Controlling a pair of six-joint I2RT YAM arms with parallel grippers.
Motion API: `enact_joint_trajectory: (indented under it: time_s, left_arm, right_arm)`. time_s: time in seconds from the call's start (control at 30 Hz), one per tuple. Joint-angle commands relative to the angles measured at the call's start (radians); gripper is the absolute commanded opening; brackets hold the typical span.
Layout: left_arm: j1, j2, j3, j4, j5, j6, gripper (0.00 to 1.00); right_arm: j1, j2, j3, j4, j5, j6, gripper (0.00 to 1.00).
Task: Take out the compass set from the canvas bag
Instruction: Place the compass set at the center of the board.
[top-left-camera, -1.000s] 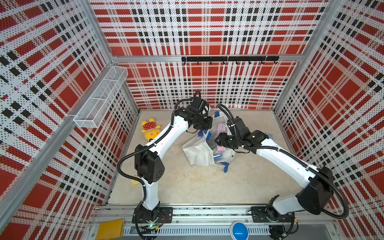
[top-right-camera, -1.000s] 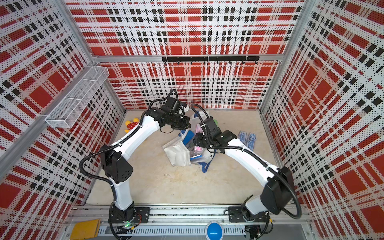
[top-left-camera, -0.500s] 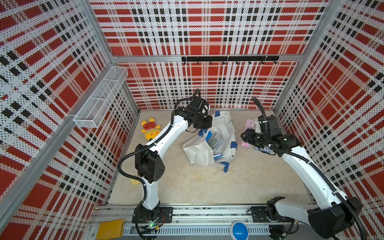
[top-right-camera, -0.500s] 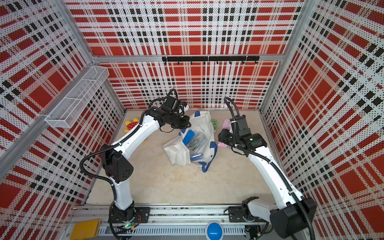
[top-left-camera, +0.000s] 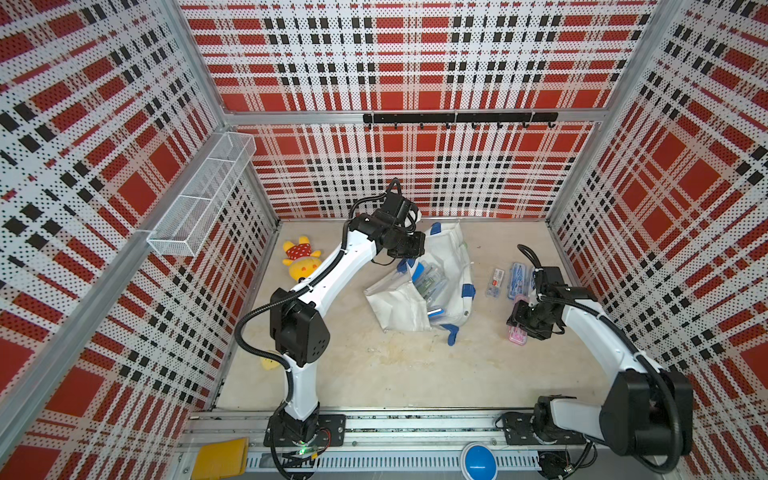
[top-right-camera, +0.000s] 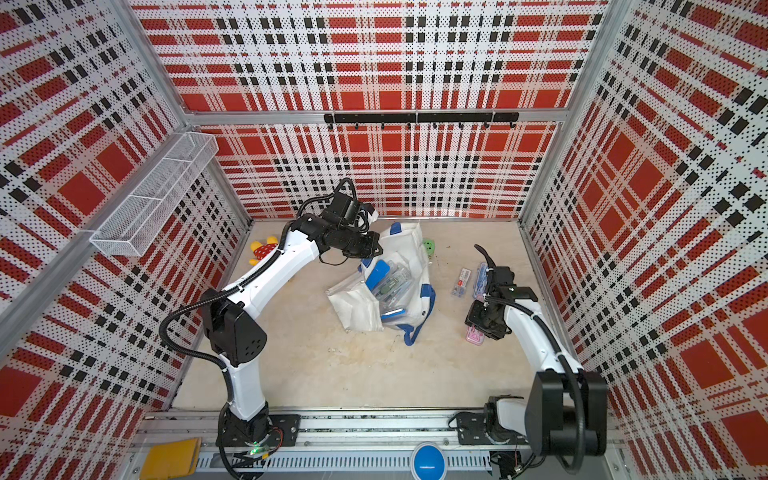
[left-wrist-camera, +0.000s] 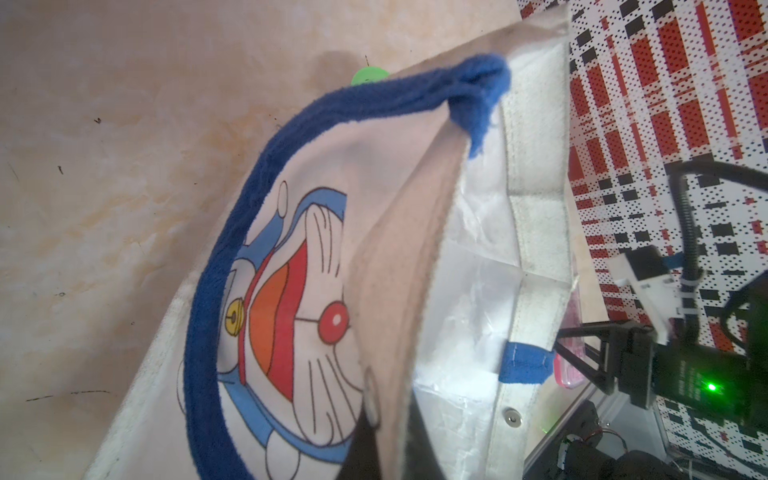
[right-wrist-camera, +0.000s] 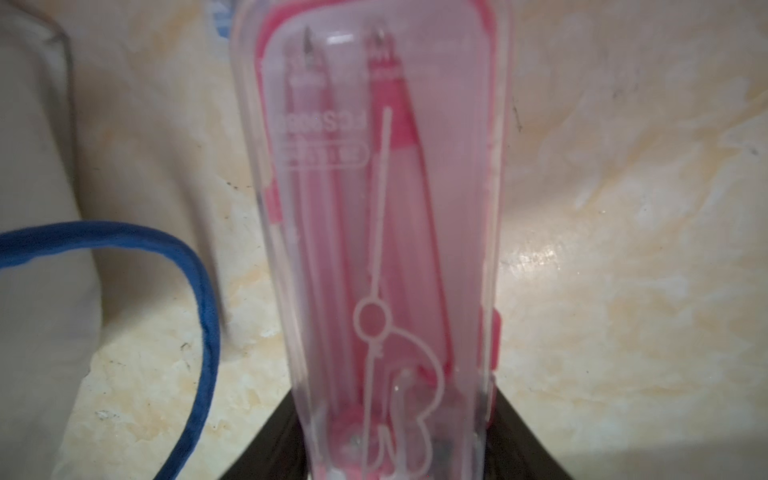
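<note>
The canvas bag (top-left-camera: 446, 266) (top-right-camera: 409, 259) lies crumpled mid-floor, white with blue handles, its mouth held open. My left gripper (top-left-camera: 409, 254) (left-wrist-camera: 388, 440) is shut on the bag's rim, next to the cat print (left-wrist-camera: 291, 299). To the right of the bag, my right gripper (top-left-camera: 524, 328) (top-right-camera: 483, 324) (right-wrist-camera: 395, 449) is shut on the compass set (right-wrist-camera: 382, 208) (top-left-camera: 518, 335). It is a clear pink case with a pink compass inside, held low over the floor. The bag's blue handle (right-wrist-camera: 203, 299) loops beside it.
Clear and blue cases (top-left-camera: 430, 282) show inside the bag. A blue case (top-left-camera: 518, 280) and a small card pack (top-left-camera: 494, 282) lie on the floor, right of the bag. A yellow plush toy (top-left-camera: 301, 257) sits far left. A wire basket (top-left-camera: 203, 195) hangs on the left wall.
My right arm has swung away from the bag with the pink case, over to the right and towards the front. The left gripper has kept hold of the bag's rim.
</note>
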Motion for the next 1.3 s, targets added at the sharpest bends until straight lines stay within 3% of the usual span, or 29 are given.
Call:
enact_joint_trajectory:
  time_s: [0.0, 0.57, 0.7, 1.0, 1.1, 1.27]
  left_arm:
    - [0.005, -0.01, 0.026, 0.073, 0.048, 0.012, 0.0]
    - [0.004, -0.019, 0.01, 0.086, 0.075, 0.012, 0.0]
    - [0.003, -0.025, 0.005, 0.085, 0.075, 0.012, 0.0]
    - [-0.011, -0.041, -0.02, 0.085, 0.067, 0.011, 0.0]
    - [-0.016, -0.043, -0.023, 0.085, 0.063, 0.01, 0.0]
    - [-0.021, -0.044, -0.026, 0.085, 0.067, 0.016, 0.0]
  right_arm:
    - [-0.005, 0.06, 0.018, 0.009, 0.012, -0.02, 0.35]
    - [-0.02, 0.226, -0.035, 0.057, 0.157, 0.031, 0.4]
    - [-0.022, 0.225, -0.048, 0.068, 0.144, 0.037, 0.5]
    - [-0.022, 0.104, -0.017, 0.017, 0.147, 0.061, 0.74]
    - [-0.02, 0.052, 0.013, -0.019, 0.143, 0.065, 0.74]
    - [0.032, -0.098, 0.081, -0.019, 0.06, 0.104, 0.67]
